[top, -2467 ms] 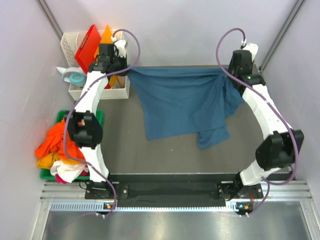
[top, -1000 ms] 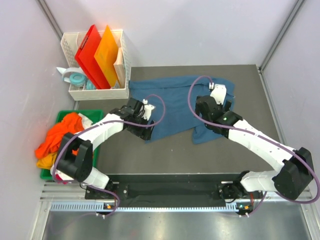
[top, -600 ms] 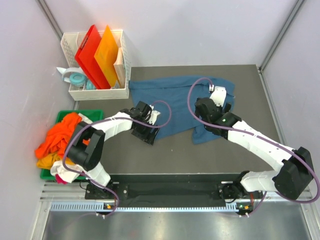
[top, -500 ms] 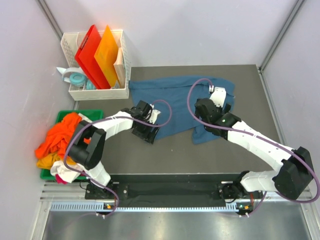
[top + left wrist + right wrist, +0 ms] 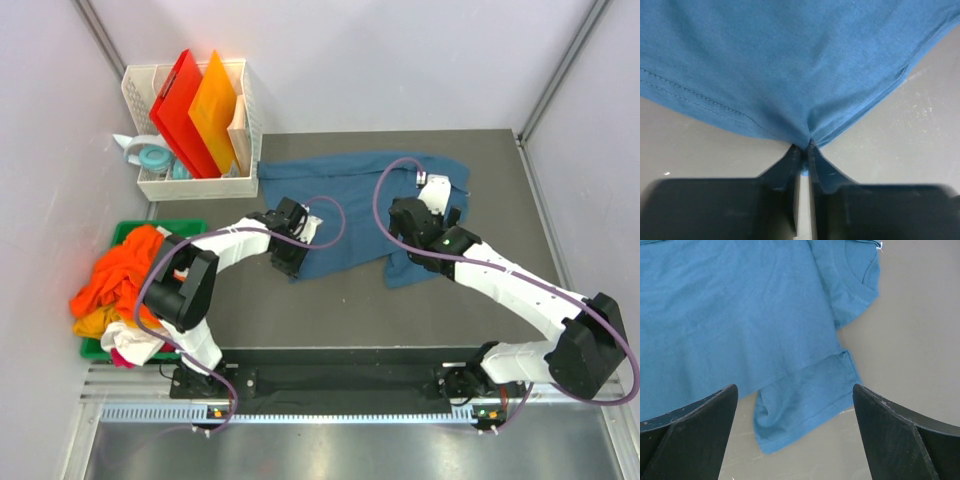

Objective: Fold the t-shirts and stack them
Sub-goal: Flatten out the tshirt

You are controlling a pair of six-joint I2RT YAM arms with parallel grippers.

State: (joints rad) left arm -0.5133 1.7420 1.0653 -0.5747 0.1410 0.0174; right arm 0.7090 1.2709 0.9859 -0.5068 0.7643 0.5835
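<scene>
Where its two fingers meet, the left tool [image 5: 804,147] is pressed together on the near-left corner of the dark teal-blue t-shirt [image 5: 350,195]. The hem is gathered into a small peak between the fingers, low to the table [image 5: 300,310]. The right tool [image 5: 794,390] stands spread wide and holds nothing. It hovers over the shirt's right side, with a sleeve and the neckline showing below it in its wrist view. The shirt lies spread and somewhat rumpled across the far middle of the table, one sleeve reaching toward the near edge. On the table's left side, the orange, yellow and white t-shirts [image 5: 115,290] are heaped in a green bin [image 5: 190,228]. Behind that, a white basket [image 5: 200,186] holds a red board [image 5: 175,110] and an orange board [image 5: 215,105] upright.
</scene>
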